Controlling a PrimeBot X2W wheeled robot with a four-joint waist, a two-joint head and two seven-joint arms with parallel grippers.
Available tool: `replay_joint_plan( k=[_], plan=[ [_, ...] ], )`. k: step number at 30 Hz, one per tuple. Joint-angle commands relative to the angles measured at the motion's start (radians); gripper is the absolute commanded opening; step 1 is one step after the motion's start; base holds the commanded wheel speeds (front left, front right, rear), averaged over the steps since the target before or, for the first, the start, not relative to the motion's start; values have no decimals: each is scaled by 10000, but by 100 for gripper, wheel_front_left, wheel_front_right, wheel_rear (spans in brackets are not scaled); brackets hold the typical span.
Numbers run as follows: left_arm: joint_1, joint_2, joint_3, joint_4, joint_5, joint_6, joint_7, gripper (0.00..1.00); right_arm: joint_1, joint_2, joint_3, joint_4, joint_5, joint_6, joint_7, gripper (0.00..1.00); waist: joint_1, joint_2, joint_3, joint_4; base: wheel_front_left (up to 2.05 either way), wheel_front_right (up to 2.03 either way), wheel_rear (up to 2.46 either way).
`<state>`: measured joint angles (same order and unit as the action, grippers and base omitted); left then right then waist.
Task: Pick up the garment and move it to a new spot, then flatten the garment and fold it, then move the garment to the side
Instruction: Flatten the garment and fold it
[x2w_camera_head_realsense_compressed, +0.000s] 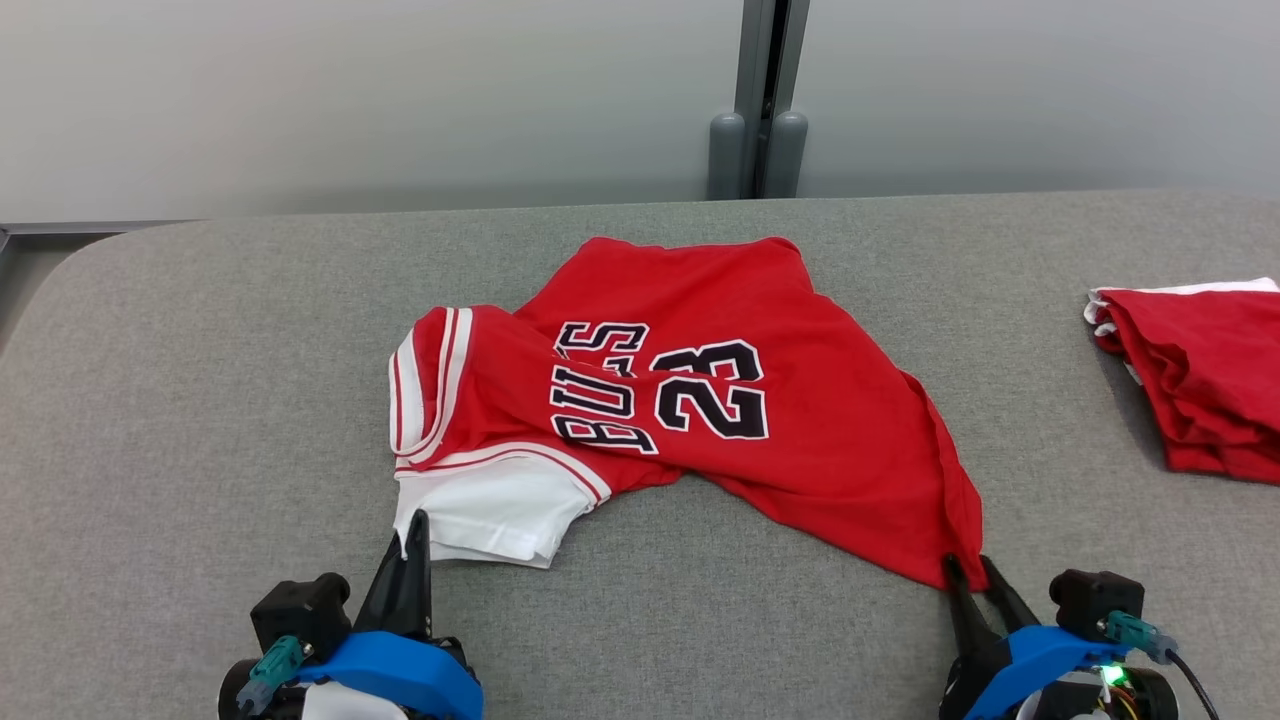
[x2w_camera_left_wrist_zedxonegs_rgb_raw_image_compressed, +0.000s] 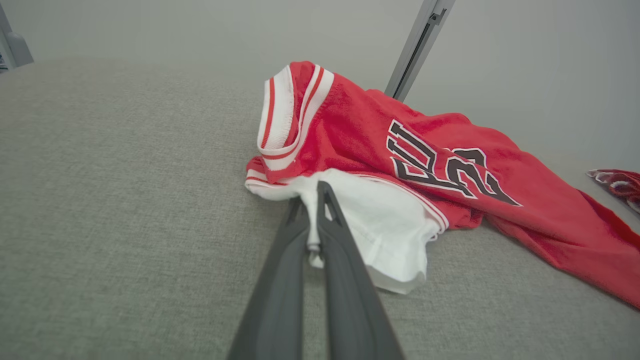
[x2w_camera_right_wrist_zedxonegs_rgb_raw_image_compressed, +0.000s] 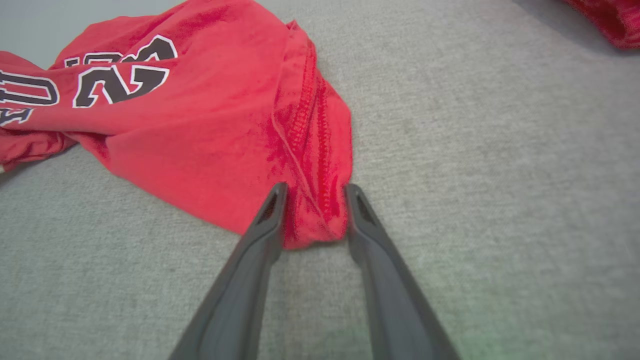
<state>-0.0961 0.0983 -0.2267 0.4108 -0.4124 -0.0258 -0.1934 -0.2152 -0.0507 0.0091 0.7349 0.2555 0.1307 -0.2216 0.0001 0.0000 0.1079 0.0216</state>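
At the near left of the grey tabletop (x2w_camera_head_realsense_compressed: 180, 420), the left gripper (x2w_camera_head_realsense_compressed: 413, 525) is clenched on the edge of the white panel (x2w_camera_head_realsense_compressed: 490, 510) of the garment (x2w_camera_head_realsense_compressed: 780, 420). The left wrist view shows a tuft of white cloth pinched between its fingers. The garment lies across the middle of the tabletop: a red jersey with black, white-edged lettering, the number 23, and striped red-and-white trim at its left end. It is rumpled, its left part folded over itself and its hem skewed toward the near right. At that hem corner the right gripper (x2w_camera_head_realsense_compressed: 968, 568) has its fingers apart, one touching each side of the bunched red cloth; I cannot tell whether they pinch it. Far right, a second red garment (x2w_camera_head_realsense_compressed: 1200, 380) lies well apart.

The step in hand looks like taking hold for the first pick-up. Next, I judge, the right grip must close firmly, then both arms must lift evenly so the cloth neither slips nor twists.
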Motion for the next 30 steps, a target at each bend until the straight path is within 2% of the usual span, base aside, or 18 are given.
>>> replay_joint_plan(
  k=[1, 2, 3, 4, 11, 17, 22, 23, 25, 26, 30],
  plan=[
    [21, 90, 21, -163, 70, 30, -112, 0, -179, 5, 166, 263, 209, 1, 129, 31, -1, 0, 0, 4, 0, 0, 0],
    [12, 102, 17, -250, 92, 31, -151, 0, -263, 5, 254, 362, 290, 1, 151, 24, -1, 0, -5, 1, 0, 0, 0],
    [1, 106, 13, -330, 97, 33, -188, 0, -349, 8, 368, 427, 455, 1, 167, 2, -1, 0, -14, -3, 0, 0, 0],
    [-15, 119, 12, -422, 89, 23, -224, 0, -431, 8, 441, 445, 650, 1, 136, 0, -1, 0, -29, -13, 0, 0, 0],
    [-316, 481, 22, -1350, 308, -66, -372, 0, -842, -1, 941, -56, 1694, 1, -97, 0, -1, 0, -281, -187, 0, 0, 0],
    [-1082, 1175, 147, -2922, 510, -160, 95, 0, -1046, -7, 1132, -1599, 2233, 1, 307, 0, -1, 0, -702, -370, 0, 0, 0],
    [-2114, 1783, 389, -4755, 514, -264, 837, 0, -1020, -168, 629, -3769, 2262, 1, 1037, 0, -1, 0, -1014, -483, 0, 0, 0],
    [-2114, 1783, 389, -4755, 514, -264, 837, 0, -1020, -168, 629, -3769, 2262, 1, 1037, 0, -1, 0, -1014, -483, 0, 0, 0],
    [-2576, 1996, 460, -5507, 445, -333, 1181, 0, -946, -308, 333, -4832, 2229, 1, 1460, 0, -1, 0, -1099, -537, 0, 0, 0],
    [-3096, 2220, 555, -6185, 408, -396, 1551, 0, -884, -452, 5, -5931, 2182, 1, 1930, 0, -1, 0, -1159, -584, 0, 0, 0],
    [-4373, 2647, 696, -7237, 225, -544, 2325, 0, -812, -648, -726, -8191, 2045, 2, 3002, 0, -1, 0, -1207, -657, 0, 0, 0]
  ],
)
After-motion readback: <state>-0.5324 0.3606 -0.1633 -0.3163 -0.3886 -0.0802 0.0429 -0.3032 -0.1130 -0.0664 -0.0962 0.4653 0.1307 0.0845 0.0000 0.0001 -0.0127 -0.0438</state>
